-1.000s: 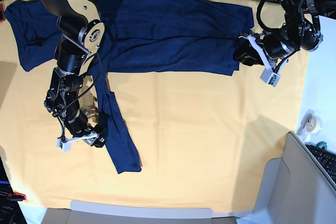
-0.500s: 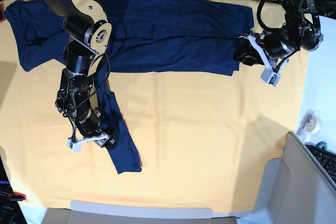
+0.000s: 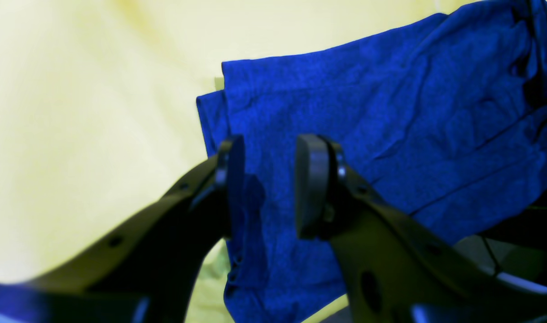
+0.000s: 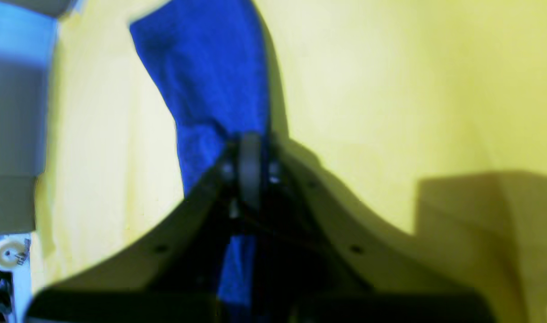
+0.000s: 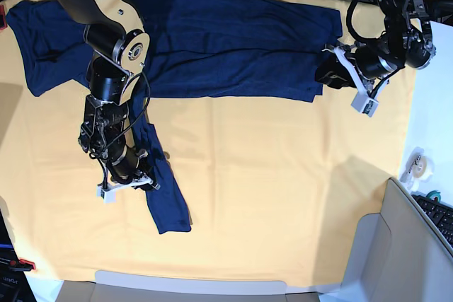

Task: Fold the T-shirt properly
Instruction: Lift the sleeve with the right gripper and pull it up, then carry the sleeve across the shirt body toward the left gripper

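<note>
Right claw (image 4: 251, 168) pinching T-shirt (image 4: 210, 76) sleeve

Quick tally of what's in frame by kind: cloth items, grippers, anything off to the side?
Cloth items: 2, the navy T-shirt and the yellow cloth under it
Grippers: 2, right gripper and left gripper
Tape rolls: 1, tape roll at the right edge
Keyboards: 1, keyboard, partly cut off
Total: 6

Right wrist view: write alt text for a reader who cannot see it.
The right gripper, seen from just behind its dark fingers, is shut on a sleeve of the blue T-shirt. The sleeve runs up and away over the yellow cloth. The picture is blurred.
</note>
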`<control>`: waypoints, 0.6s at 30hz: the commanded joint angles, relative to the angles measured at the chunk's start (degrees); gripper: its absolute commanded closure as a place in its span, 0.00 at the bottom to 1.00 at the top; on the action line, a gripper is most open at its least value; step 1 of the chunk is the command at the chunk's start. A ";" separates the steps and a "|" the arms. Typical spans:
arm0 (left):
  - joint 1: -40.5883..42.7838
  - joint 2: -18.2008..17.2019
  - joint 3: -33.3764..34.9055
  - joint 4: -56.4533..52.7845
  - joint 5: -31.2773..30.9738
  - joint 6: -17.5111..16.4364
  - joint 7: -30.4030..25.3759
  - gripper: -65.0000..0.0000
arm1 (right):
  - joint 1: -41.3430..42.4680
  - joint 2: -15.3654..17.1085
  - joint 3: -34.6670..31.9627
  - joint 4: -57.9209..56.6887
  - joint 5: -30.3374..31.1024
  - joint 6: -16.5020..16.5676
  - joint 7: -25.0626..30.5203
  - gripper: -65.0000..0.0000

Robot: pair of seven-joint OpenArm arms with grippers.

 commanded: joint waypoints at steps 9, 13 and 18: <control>-0.67 -0.67 -1.87 0.88 -0.86 -0.04 -1.07 0.73 | -2.19 -4.74 -0.51 10.58 0.45 5.05 -8.64 1.00; -0.67 -0.05 -6.70 0.88 -0.86 -0.04 -2.21 0.73 | -10.81 -7.72 -6.75 29.04 0.54 5.66 -18.22 1.00; -0.76 0.13 -11.72 0.96 -0.95 -0.04 -2.21 0.73 | -25.40 -7.72 -22.31 50.22 4.41 5.66 -23.49 1.00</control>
